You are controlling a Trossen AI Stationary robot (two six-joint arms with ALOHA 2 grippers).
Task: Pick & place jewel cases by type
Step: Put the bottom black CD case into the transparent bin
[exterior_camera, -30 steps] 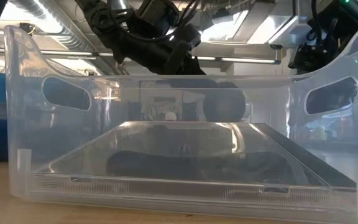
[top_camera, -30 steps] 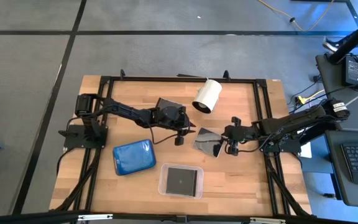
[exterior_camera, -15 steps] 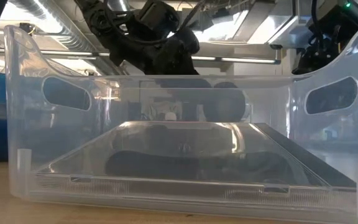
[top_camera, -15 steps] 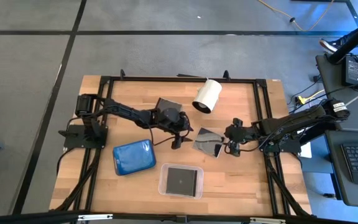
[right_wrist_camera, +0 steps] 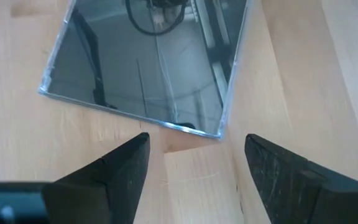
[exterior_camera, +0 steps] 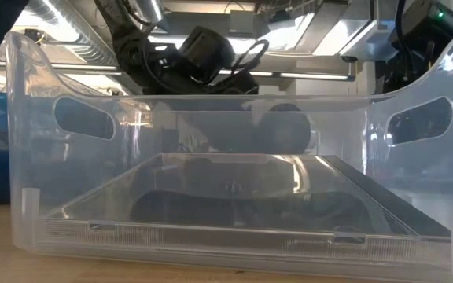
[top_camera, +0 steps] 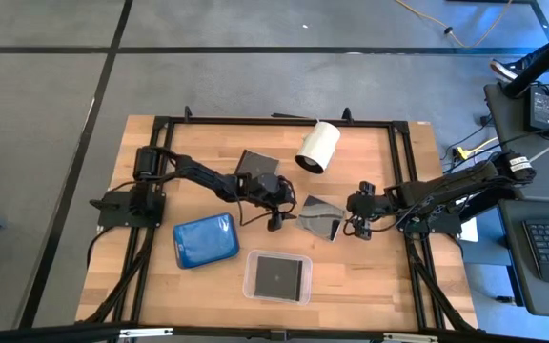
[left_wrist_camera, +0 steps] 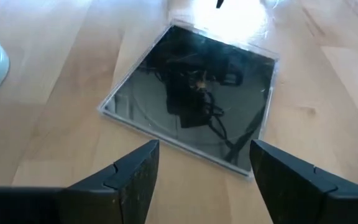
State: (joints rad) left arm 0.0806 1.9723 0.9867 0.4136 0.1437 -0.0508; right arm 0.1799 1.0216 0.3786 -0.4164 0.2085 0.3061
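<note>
I read no labels anywhere; left end effector (top_camera: 276, 221) and right end effector (top_camera: 355, 227) both gaped beside dark jewel case (top_camera: 319, 216) on bench (top_camera: 370, 276).

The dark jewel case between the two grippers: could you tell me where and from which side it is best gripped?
Probably by an edge. The dark jewel case lies flat on the table, so only its thin rim offers a hold. The right gripper, open, faces its near corner and edge; pinching that edge from the right looks simplest. The left gripper is open on the other side.
</note>
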